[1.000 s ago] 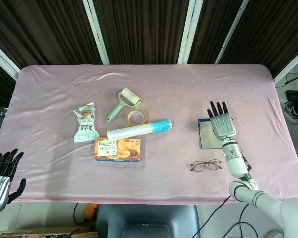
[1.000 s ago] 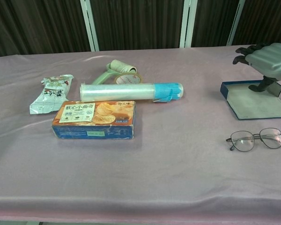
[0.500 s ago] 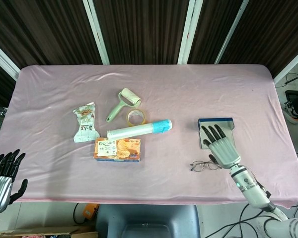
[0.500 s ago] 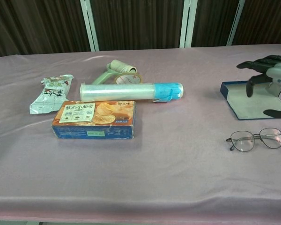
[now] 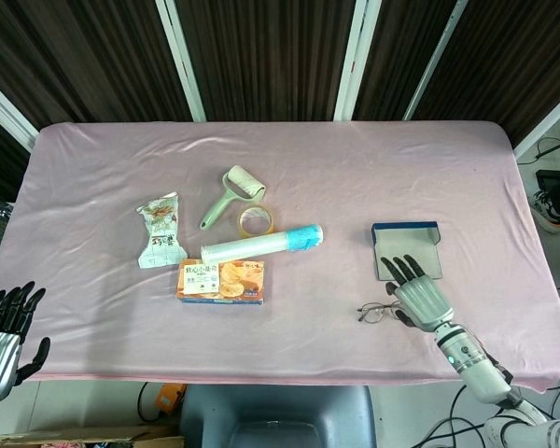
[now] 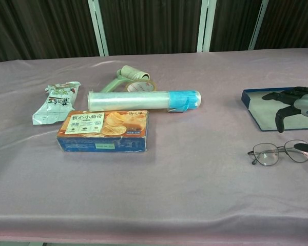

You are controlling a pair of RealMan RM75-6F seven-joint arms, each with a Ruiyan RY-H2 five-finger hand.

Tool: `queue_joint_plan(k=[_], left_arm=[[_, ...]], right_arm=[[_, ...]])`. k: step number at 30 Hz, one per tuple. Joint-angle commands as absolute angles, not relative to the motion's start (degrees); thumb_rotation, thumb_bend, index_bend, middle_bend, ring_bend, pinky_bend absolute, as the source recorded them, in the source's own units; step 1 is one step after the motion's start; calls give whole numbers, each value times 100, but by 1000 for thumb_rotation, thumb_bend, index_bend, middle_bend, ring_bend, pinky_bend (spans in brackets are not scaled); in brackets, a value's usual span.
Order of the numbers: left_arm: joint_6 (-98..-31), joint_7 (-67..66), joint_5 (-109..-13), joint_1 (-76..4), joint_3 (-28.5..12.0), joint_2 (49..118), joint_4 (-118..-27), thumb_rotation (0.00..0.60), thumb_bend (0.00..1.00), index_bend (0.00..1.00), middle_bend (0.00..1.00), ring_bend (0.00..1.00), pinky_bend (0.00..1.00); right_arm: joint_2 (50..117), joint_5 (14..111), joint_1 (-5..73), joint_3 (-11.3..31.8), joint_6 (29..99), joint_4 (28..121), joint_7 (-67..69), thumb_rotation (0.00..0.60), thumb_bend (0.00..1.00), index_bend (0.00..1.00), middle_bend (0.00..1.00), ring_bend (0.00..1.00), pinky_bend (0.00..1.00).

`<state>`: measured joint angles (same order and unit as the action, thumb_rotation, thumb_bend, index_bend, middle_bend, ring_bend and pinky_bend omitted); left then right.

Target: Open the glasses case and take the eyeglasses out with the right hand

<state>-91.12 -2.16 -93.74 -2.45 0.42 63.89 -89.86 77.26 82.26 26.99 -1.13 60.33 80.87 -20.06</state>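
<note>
case already open, glasses out on the cloth, so the step in hand looks like reaching my right hand point(image 5: 420, 299) in to grasp them. best done by closing gently so no finger drags the thin wire-rimmed eyeglasses point(image 5: 383, 311) lying at lower right of the head view. right hand hovers fingers spread, holding nothing; the chest view hints it's just above the lenses, contact i can't tell. open blue flat glasses case point(image 5: 406, 248) lies just above it in frame. my left hand point(image 5: 2, 327) sits at bottom left, fingers apart, empty.
</note>
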Motion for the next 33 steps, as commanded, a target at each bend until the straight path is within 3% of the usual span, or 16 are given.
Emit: queue_joint_plan(k=[1,10,20,33], left_arm=[[-9125,-201,-9372,-240,38,6385,-8982,600,415,0,0,0,0],[-9126,-172,-9374,-242,36,6376,-8973,600,415,0,0,0,0],[-9147,-126,-9372,-233,31,6362,-8958,600,415,0,0,0,0],[-9170,-112,-9382,-221,32,6358,-8950,600,415,0,0,0,0]], right_arm=[[7758,8226,2715,-123,5978,8045,-2015,600,441,559,33,0,0],[7983,8141,2766,-122,5748,7832,-1995,600,451,577,32,0,0],[8091,8157,2795,-113,5686,7753,-1943,600,549,619,33,0,0],[8154,8135,2788,-121,5646,7684,-1956,600,553,665,35,0,0]])
